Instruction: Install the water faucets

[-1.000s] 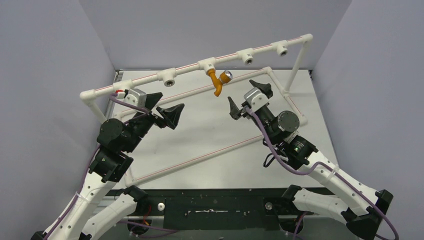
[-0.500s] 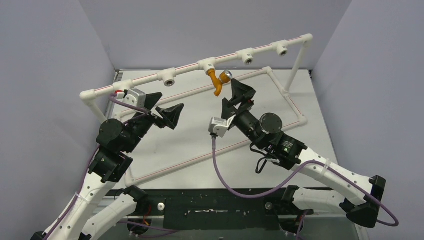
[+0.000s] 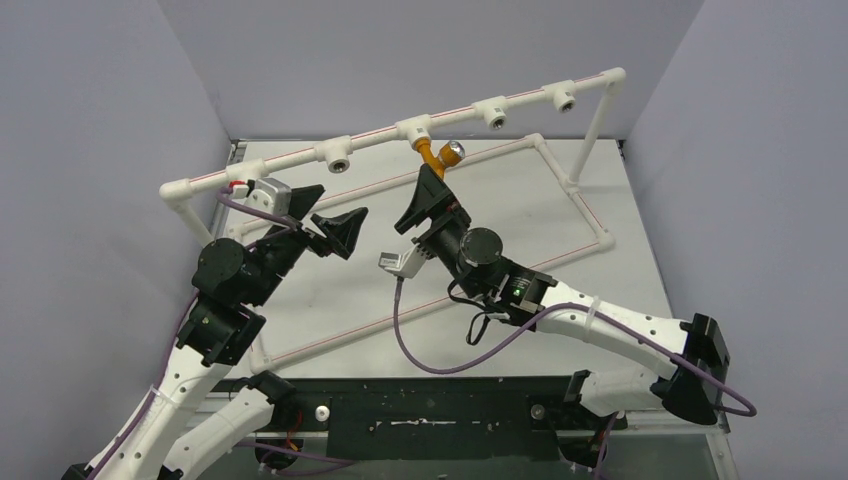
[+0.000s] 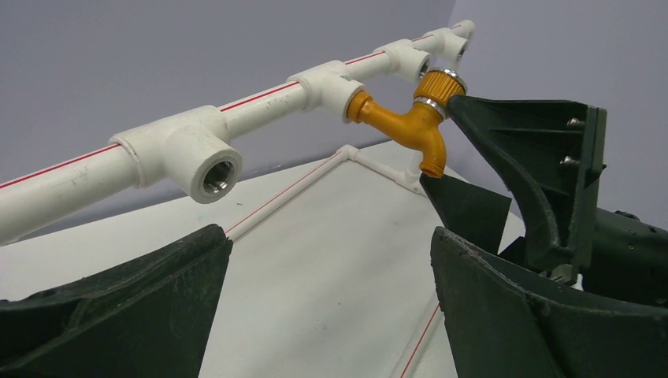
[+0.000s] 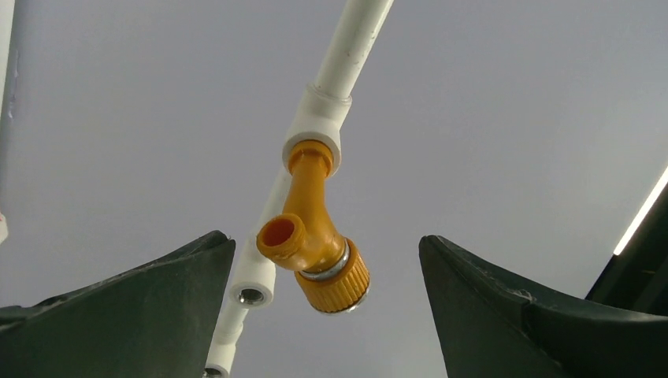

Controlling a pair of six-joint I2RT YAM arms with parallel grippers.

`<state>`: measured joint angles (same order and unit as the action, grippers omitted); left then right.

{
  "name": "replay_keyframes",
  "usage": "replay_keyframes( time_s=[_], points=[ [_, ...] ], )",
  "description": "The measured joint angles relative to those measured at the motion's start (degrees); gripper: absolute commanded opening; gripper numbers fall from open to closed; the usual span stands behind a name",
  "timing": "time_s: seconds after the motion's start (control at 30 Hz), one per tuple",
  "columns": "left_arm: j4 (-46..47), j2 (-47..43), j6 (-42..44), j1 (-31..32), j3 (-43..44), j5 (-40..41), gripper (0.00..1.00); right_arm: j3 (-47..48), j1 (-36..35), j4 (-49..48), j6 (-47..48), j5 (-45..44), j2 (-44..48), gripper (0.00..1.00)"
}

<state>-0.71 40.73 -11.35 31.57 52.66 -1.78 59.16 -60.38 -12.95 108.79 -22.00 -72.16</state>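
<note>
The orange-brass faucet (image 3: pixel 437 160) hangs from the middle tee of the raised white pipe rail (image 3: pixel 380 138), with its spout down and its silvery round end to the right. It also shows in the left wrist view (image 4: pixel 403 120) and, from below, in the right wrist view (image 5: pixel 313 236). My right gripper (image 3: pixel 437 187) is open just below the faucet, pointing up at it, with a finger on either side and no contact; it is wide open in the right wrist view (image 5: pixel 324 240). My left gripper (image 3: pixel 340 206) is open and empty, left of the faucet and near the rail.
Empty tee sockets sit on the rail at the left (image 3: pixel 337 157) and at the right (image 3: pixel 496 113), (image 3: pixel 563 98). A low frame of white pipe (image 3: pixel 590 225) lies on the table. Grey walls close in the back and sides. The right arm's fingers (image 4: pixel 536 157) fill the right of the left wrist view.
My right arm has swung left and rolled over, bringing its open gripper from right of the faucet to just under it. The left arm and the faucet have not moved.
</note>
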Motion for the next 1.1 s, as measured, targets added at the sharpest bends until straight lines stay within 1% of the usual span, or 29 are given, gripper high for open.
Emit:
replay_keyframes(
  time_s=[0.13, 0.2, 0.23, 0.3, 0.37, 0.4, 0.43, 0.47, 0.53, 0.67, 0.9, 1.0, 1.1],
  points=[
    [0.0, -0.17, 0.0, 0.2, 0.0, 0.02, 0.97, 0.0, 0.35, -2.45, 4.61, -1.84, -2.54, 0.87],
    [0.0, -0.31, 0.0, 0.39, 0.0, 0.02, 0.97, 0.0, 0.83, -3.15, 5.62, -2.19, -3.32, 0.82],
    [0.0, -0.37, 0.0, 0.5, 0.0, 0.02, 0.97, 0.0, 1.27, -3.76, 6.12, -2.36, -3.69, 0.78],
    [0.0, -0.46, 0.0, 0.66, 0.0, 0.04, 0.97, 0.0, 2.29, -4.63, 6.71, -2.73, -4.24, 0.62],
    [0.0, -0.55, 0.02, 0.7, 0.0, 0.04, 0.97, 0.0, 2.89, -5.14, 6.84, -3.06, -4.46, 0.42],
    [0.02, -0.59, 0.0, 0.72, 0.0, 0.07, 0.97, 0.0, 3.28, -5.49, 6.62, -3.3, -4.55, 0.3],
    [0.0, -0.61, 0.0, 0.72, 0.0, 0.04, 0.97, 0.0, 3.5, -5.79, 6.54, -3.37, -4.63, 0.17],
    [0.0, -0.63, 0.02, 0.74, 0.0, 0.04, 0.97, 0.11, 3.61, -6.71, 6.47, -3.3, -4.76, 0.0],
    [0.0, -0.66, 0.02, 0.74, 0.0, 0.04, 0.97, 0.57, 3.39, -7.06, 8.13, -2.73, -4.94, 0.0],
    [0.0, -0.7, 0.02, 0.74, 0.0, 0.07, 0.97, 0.74, 3.26, -8.0, 7.08, -0.22, -5.46, 0.0],
    [0.0, -0.79, 0.02, 0.81, 0.0, 0.11, 0.97, 2.01, 2.89, -6.6, -4.9, 0.63, -5.68, 0.0],
    [0.0, -0.81, 0.02, 0.96, 0.0, 0.15, 0.97, 2.01, 2.43, -7.13, -13.84, -0.2, -5.66, 0.0],
    [-0.02, -0.79, 0.02, 0.96, 0.0, 0.24, 0.97, 1.92, 2.36, -8.02, -20.0, -0.59, -5.66, 0.0]
  ],
)
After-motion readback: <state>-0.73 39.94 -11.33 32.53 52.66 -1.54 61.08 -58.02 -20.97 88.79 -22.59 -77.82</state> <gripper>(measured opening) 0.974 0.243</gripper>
